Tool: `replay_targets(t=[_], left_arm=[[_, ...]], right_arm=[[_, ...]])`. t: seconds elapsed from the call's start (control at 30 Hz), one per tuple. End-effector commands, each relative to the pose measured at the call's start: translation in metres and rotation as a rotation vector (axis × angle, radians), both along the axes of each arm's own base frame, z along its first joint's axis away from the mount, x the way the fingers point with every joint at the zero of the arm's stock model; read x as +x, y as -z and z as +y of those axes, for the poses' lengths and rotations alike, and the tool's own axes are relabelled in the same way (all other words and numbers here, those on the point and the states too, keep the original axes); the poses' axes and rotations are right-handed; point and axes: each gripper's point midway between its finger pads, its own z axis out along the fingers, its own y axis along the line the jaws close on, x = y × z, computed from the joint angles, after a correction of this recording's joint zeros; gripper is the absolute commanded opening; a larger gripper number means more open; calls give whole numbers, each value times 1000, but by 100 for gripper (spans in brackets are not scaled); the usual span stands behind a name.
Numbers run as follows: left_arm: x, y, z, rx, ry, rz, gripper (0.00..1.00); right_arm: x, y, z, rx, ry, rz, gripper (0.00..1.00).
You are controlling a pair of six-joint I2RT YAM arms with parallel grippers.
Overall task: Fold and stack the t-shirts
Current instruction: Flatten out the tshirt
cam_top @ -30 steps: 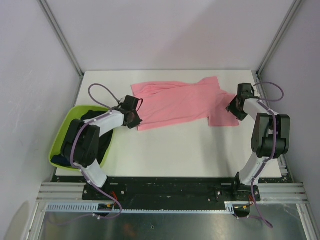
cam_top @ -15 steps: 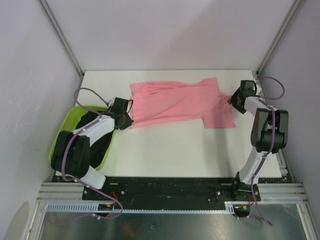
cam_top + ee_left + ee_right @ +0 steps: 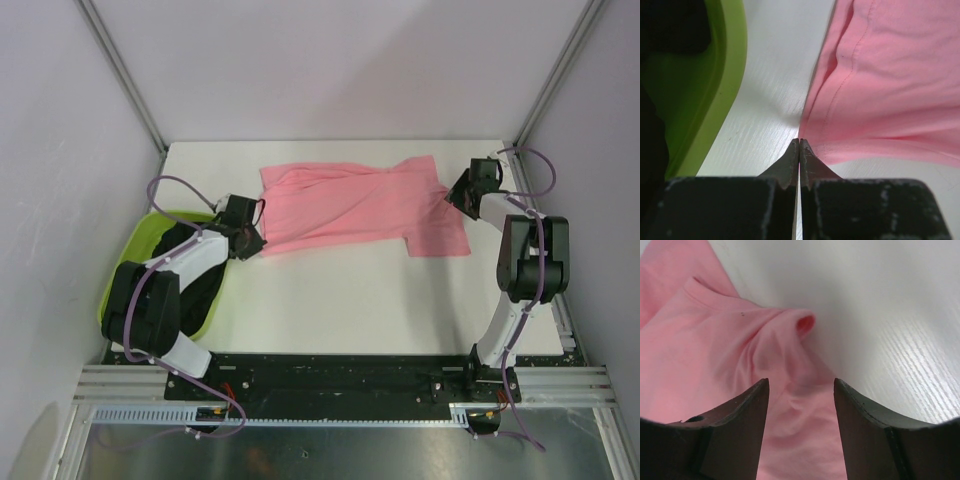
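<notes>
The salmon-pink t-shirt [image 3: 360,205] lies spread and wrinkled across the far middle of the white table [image 3: 340,290]. My left gripper [image 3: 258,243] is at its near-left corner. In the left wrist view the gripper [image 3: 800,141] is shut, its tips pinched at the corner of the pink cloth [image 3: 890,75]. My right gripper [image 3: 452,197] is at the shirt's right side. In the right wrist view it [image 3: 800,390] is open, its jaws astride a bunched fold of pink cloth [image 3: 715,340]. Dark t-shirts [image 3: 670,25] lie in the tub.
The lime-green tub [image 3: 118,280] stands at the table's left edge, close to my left arm; its rim [image 3: 725,75] is just left of the left gripper. Metal frame posts rise at the back corners. Bare table [image 3: 890,315] lies to the right of the shirt.
My left gripper has moved left and drawn the shirt's near-left corner with it. My right gripper has moved toward the far side, up along the shirt's right edge.
</notes>
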Motion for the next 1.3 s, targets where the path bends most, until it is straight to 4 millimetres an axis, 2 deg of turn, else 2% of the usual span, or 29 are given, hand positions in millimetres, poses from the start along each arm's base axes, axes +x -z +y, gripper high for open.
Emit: replay_targets(t=[0.0,0.4,0.6,0.87,0.97,1.03,1.13,1.27], left_arm=[[6,-7,5,6,-22,-17,0],[5,-4,5,9,-16,-8,0],[5,-4,5,7,-13,-6,0],[8,-6,4,5,-13,-12,0],[9,-8,3,5,-11,-15,0],[10,-10,3,5,-11,-19,0],[15,-15,3,11,-2,-33,0],[28,-42,2,24,25,-105,0]], right_arm=[[19,-27,2,-23,-16,-105,59],[20,-17,-6,-7,9,-101,54],[19,-13,-8,-2,8,-90,44],[18,-8,-6,19,-4,-88,27],[19,-6,-5,28,-11,-87,23],[18,-5,-5,32,-10,-82,16],[16,-11,-8,35,-2,-85,2],[6,-39,-20,46,52,-97,0]])
